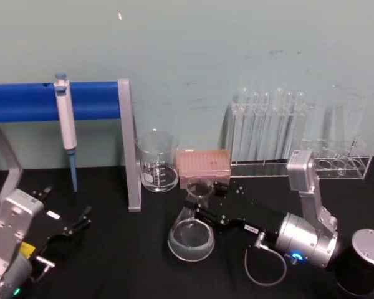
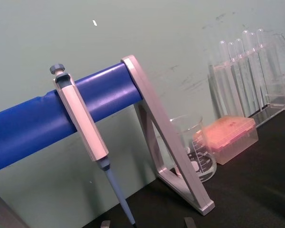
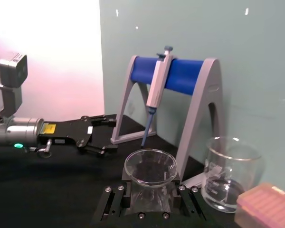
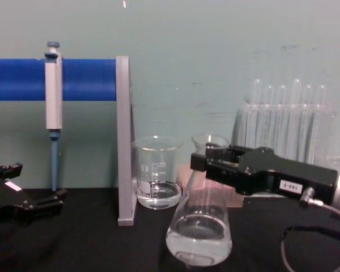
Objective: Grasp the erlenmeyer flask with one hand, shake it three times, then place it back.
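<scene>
R gripper (image 1: 204, 194) had its fingers clamped on the neck of the erlenmeyer flask (image 1: 190, 240), mid-bench (image 1: 131, 265), just in front of the beaker (image 1: 156, 161). Flask axis approx. upright, slight tilt; base-to-bench contact unclear. L gripper (image 1: 81, 222) sat far left, well apart, fingers spread.

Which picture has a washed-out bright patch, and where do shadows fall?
Right wrist view: glaring white patch behind the left gripper. Head view: test tubes throw soft shadows on the wall; the right gripper holding the erlenmeyer flask is evenly lit.
</scene>
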Robot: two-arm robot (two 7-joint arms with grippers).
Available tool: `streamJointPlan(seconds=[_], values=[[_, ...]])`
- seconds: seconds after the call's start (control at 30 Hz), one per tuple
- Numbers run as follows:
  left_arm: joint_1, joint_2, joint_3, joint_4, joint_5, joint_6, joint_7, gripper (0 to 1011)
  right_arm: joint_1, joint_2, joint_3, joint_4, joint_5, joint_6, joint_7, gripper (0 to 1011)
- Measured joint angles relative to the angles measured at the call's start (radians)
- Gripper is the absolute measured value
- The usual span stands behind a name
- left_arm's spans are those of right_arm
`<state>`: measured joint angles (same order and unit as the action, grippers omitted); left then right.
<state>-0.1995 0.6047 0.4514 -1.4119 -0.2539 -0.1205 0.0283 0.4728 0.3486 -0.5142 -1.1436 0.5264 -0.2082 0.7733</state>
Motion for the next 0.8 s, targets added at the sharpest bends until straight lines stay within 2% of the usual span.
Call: streamJointPlan(seconds=[0.33, 0.8], values=[[0.000, 0.000, 0.000, 0.000, 0.000, 0.000, 0.000, 1001, -0.032, 0.023, 0.029, -0.088, 0.001, 0.030, -0.078, 450], [0.000, 0.000, 0.000, 0.000, 0.000, 0.000, 0.000, 1001, -0.069, 0.029, 0.061, -0.151, -0.023, 0.054, -0.168, 450]])
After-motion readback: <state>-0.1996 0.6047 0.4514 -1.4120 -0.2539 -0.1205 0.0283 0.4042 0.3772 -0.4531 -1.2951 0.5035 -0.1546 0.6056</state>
